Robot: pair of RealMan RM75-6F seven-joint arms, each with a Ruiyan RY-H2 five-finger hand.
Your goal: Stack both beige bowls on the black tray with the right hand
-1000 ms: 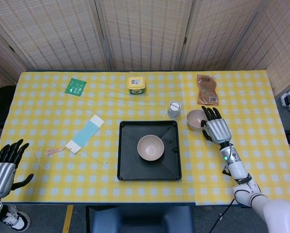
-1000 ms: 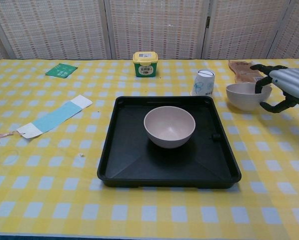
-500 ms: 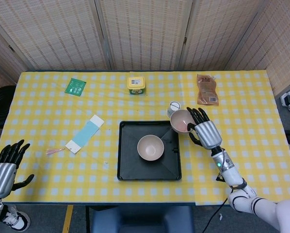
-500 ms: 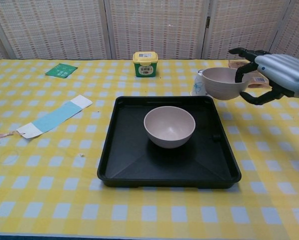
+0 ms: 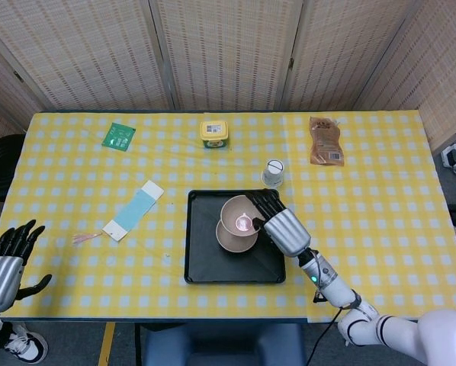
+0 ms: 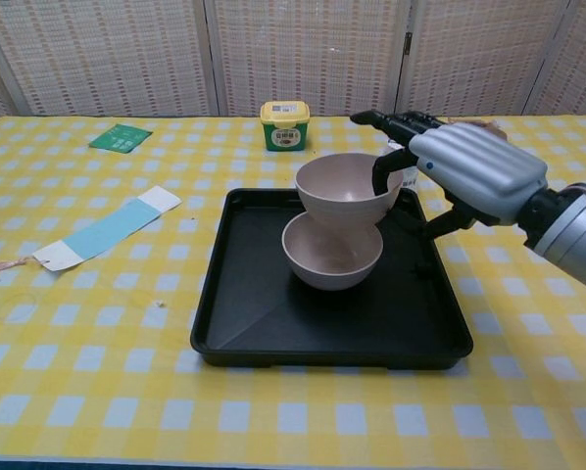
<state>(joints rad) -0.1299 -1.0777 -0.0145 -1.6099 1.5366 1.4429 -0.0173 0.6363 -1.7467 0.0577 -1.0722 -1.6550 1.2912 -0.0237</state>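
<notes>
A black tray (image 5: 200, 263) (image 6: 244, 323) lies in the middle of the table with one beige bowl (image 5: 229, 239) (image 6: 327, 264) standing in it. My right hand (image 5: 279, 226) (image 6: 464, 171) grips the rim of the second beige bowl (image 5: 238, 213) (image 6: 344, 191) and holds it just above the first one, slightly tilted. Whether the two bowls touch I cannot tell. My left hand (image 5: 7, 263) rests open at the table's front left corner, far from the tray; the chest view does not show it.
A white cup (image 5: 273, 173) stands just behind the tray's right corner, partly hidden by my hand in the chest view. A yellow-lidded tub (image 5: 213, 133) (image 6: 284, 125), a green card (image 5: 119, 136) (image 6: 120, 138), a brown pouch (image 5: 325, 140) and a blue-white packet (image 5: 134, 210) (image 6: 107, 229) lie around.
My right hand has carried the second bowl from the table right of the tray leftward, to over the bowl in the tray. The left hand has stayed put.
</notes>
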